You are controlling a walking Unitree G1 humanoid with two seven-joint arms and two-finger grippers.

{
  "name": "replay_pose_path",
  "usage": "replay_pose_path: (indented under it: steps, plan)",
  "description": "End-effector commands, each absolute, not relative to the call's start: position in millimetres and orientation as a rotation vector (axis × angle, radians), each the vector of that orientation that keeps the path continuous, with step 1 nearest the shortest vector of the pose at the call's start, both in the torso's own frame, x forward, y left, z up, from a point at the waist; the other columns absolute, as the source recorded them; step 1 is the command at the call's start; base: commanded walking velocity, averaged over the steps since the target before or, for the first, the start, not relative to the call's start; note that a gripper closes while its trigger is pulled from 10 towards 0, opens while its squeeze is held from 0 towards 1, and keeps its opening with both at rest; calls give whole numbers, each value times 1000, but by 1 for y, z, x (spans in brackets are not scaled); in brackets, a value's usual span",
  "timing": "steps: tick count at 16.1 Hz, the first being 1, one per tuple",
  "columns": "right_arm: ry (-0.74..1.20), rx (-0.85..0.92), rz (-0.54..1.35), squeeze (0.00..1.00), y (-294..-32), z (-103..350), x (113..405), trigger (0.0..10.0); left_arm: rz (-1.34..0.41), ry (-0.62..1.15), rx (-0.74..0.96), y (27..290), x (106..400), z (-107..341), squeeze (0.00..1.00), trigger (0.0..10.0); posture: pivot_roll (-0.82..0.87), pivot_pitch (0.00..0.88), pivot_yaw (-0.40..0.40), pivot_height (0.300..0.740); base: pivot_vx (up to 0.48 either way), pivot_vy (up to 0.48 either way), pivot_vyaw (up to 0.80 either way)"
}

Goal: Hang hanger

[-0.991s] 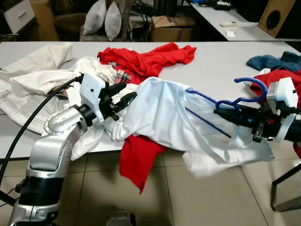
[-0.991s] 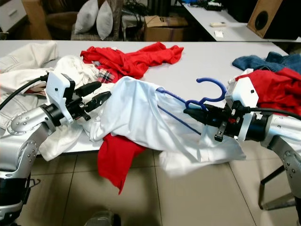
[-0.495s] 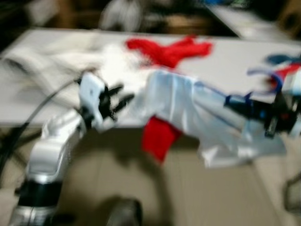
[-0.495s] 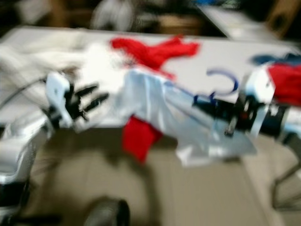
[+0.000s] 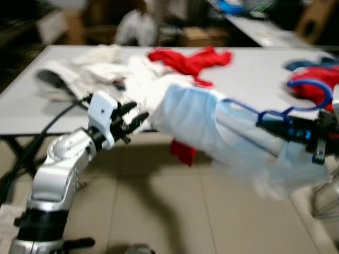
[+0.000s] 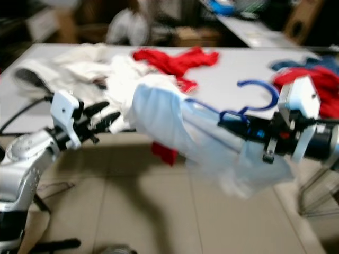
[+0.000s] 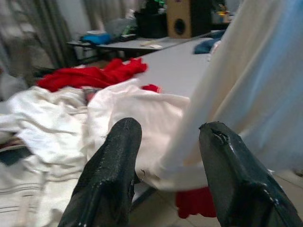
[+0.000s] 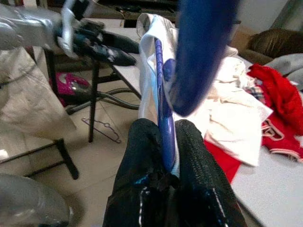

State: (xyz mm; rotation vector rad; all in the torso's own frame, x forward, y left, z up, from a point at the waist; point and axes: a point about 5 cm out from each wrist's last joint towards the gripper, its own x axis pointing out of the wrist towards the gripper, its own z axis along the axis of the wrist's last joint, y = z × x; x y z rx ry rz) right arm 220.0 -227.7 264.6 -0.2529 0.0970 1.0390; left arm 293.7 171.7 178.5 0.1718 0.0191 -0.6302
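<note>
A white shirt [image 5: 201, 119] hangs on a blue hanger [image 6: 254, 98], held in the air over the floor in front of the grey table [image 5: 254, 66]. My right gripper [image 6: 233, 124] is shut on the hanger's neck below its hook. In the right wrist view the two black fingers [image 8: 142, 151] pinch the blue hanger [image 8: 162, 94], with the shirt [image 8: 147, 71] draped beyond. My left gripper [image 5: 131, 117] is open at the shirt's left edge. In the left wrist view the shirt's hem [image 7: 175, 161] lies between the spread fingers [image 7: 116, 170].
Heaps of clothes lie on the table: a red garment [image 5: 193, 58], white garments [image 5: 100, 66], red and blue ones at the far right [image 5: 312, 79]. A red cloth [image 5: 183, 151] hangs off the table's front edge. Tiled floor [image 5: 159, 211] lies below; a metal frame [image 5: 324, 198] stands at right.
The whole view has shifted and blurred, so the camera moved back from the table. The shirt on the hanger has come off the table and now hangs over the floor.
</note>
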Motion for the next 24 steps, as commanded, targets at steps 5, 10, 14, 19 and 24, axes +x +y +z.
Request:
replay_pose_path:
  steps: [5,10,14,19,24]
  plan:
    - [77,-147,1205,0,-213,273,197,0,-626,52,175,180,290,172,0,10000,49,0,-23,740,0,0,0]
    - [523,-85,1008,0,-218,151,184,0,-516,219,228,212,275,142,0,10000,57,0,-21,740,0,0,0]
    - [608,-85,876,0,-203,85,181,0,-537,318,132,200,258,111,0,10000,74,0,-33,740,0,0,0]
    - [441,27,686,0,-187,73,199,0,-413,262,119,192,260,82,0,10000,61,0,-27,740,0,0,0]
    - [272,73,497,0,-193,80,210,0,-276,316,81,195,266,71,0,10000,59,0,-34,740,0,0,0]
